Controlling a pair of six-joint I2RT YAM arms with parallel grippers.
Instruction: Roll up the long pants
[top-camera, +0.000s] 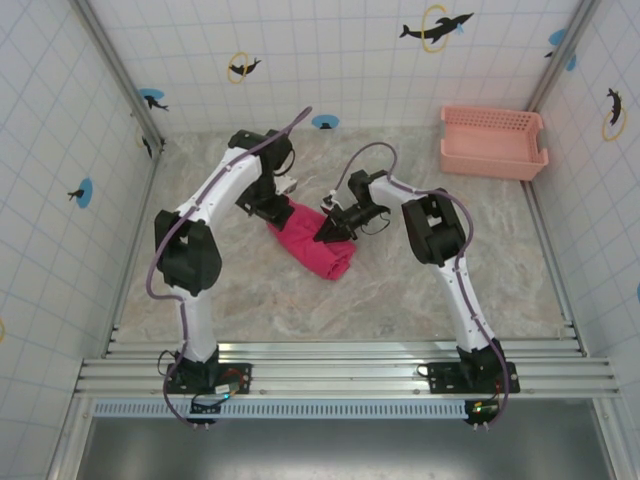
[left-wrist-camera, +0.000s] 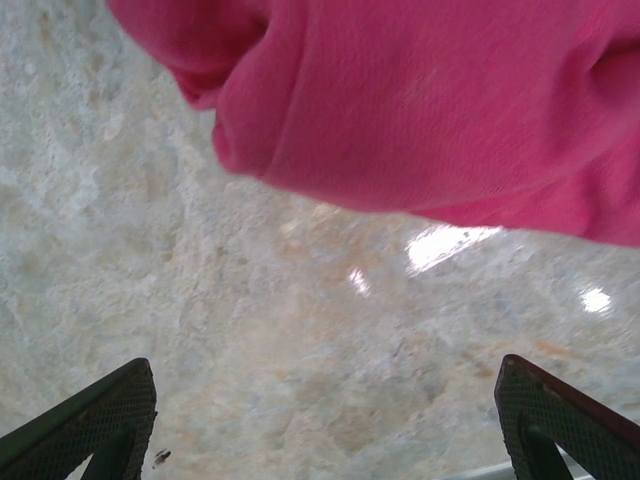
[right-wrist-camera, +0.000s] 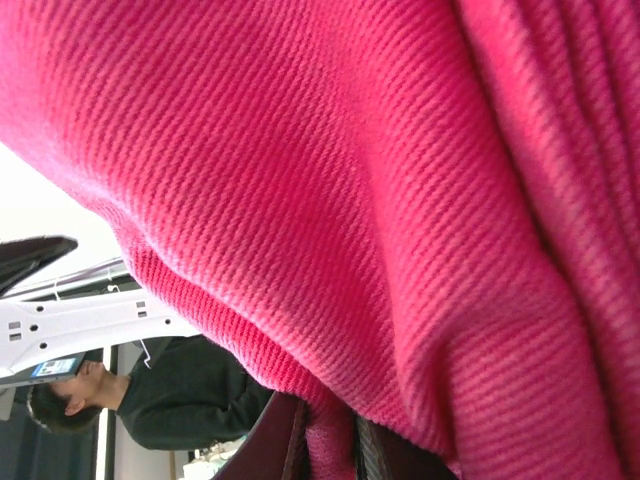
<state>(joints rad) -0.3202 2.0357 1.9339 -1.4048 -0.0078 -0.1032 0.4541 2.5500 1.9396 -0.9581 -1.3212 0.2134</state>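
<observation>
- Two jaw states: spread wide at the left gripper (left-wrist-camera: 325, 368), holding nothing.
- Pinched on a fold of the long pants (top-camera: 312, 244) at the right gripper (right-wrist-camera: 328, 445).
- Bundled thick, well apart from the pink basket (top-camera: 492, 146), nearer and leftward of it.

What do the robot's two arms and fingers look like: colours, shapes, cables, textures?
The left arm and right arm share white tubular links, black joint housings and a purplish cable looped alongside each. The left fingers are dark with a cross-hatched texture.
</observation>
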